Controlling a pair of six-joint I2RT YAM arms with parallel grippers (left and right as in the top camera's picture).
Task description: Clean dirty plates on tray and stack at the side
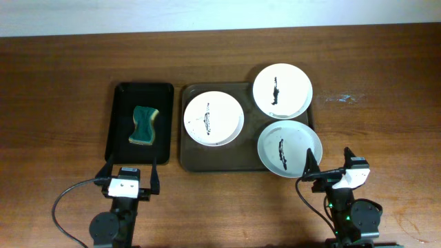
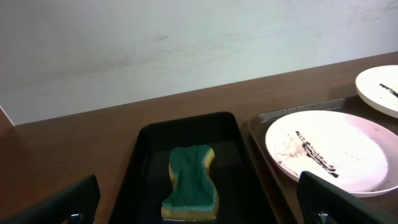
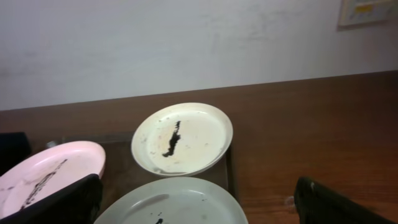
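Three white plates, each with a black smear, lie on the dark brown tray (image 1: pixel 196 157): one at the left (image 1: pixel 213 118), one at the back right (image 1: pixel 282 91), one at the front right (image 1: pixel 289 149). My left gripper (image 1: pixel 129 171) is open and empty at the table's front, just before the black tray; its view shows the left plate (image 2: pixel 329 152). My right gripper (image 1: pixel 331 164) is open and empty at the front right, beside the front right plate (image 3: pixel 177 202). The back right plate (image 3: pixel 182 138) and left plate (image 3: pixel 46 169) show in the right wrist view.
A narrow black tray (image 1: pixel 122 147) left of the brown tray holds a green and yellow sponge (image 1: pixel 144 125), also in the left wrist view (image 2: pixel 191 183). Bare wooden table (image 1: pixel 386 131) lies right of the brown tray. A white wall runs along the back.
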